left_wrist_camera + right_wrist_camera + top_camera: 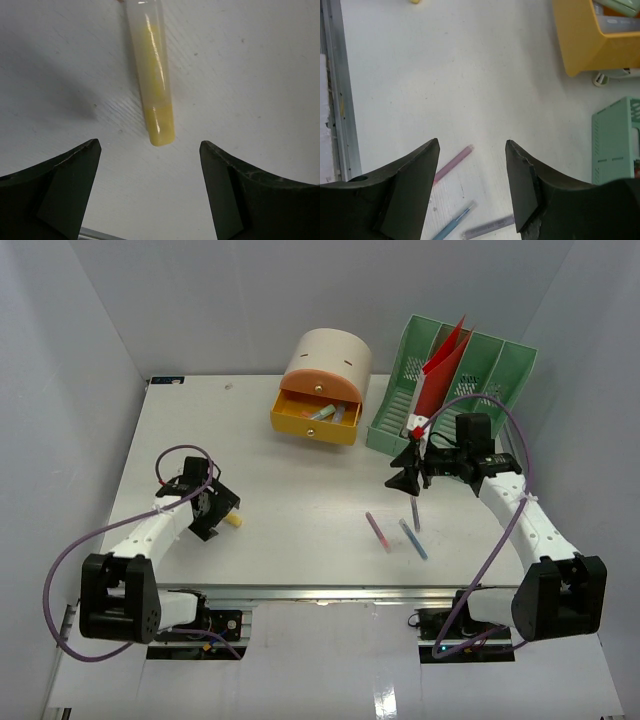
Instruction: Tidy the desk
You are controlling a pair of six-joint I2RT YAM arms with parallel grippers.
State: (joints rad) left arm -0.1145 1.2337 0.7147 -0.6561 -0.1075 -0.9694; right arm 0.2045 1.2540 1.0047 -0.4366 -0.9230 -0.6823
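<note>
While the yellow pen (152,75) is lying near-left of the drawer (315,418), lengthwise ahead of the left gripper (149,155), jaws released | right gripper (472,145) is hanging released, empty, farther off.

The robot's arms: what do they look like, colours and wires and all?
The left arm and the right arm match: white links joined by chunky black joints on black bases. A purple cable loops loosely along each one. The jaws are plain matte black wedges.

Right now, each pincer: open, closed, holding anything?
Left pincer: open, empty; a yellow pen lies on the desk ahead of it.
Right pincer: open, empty.
</note>
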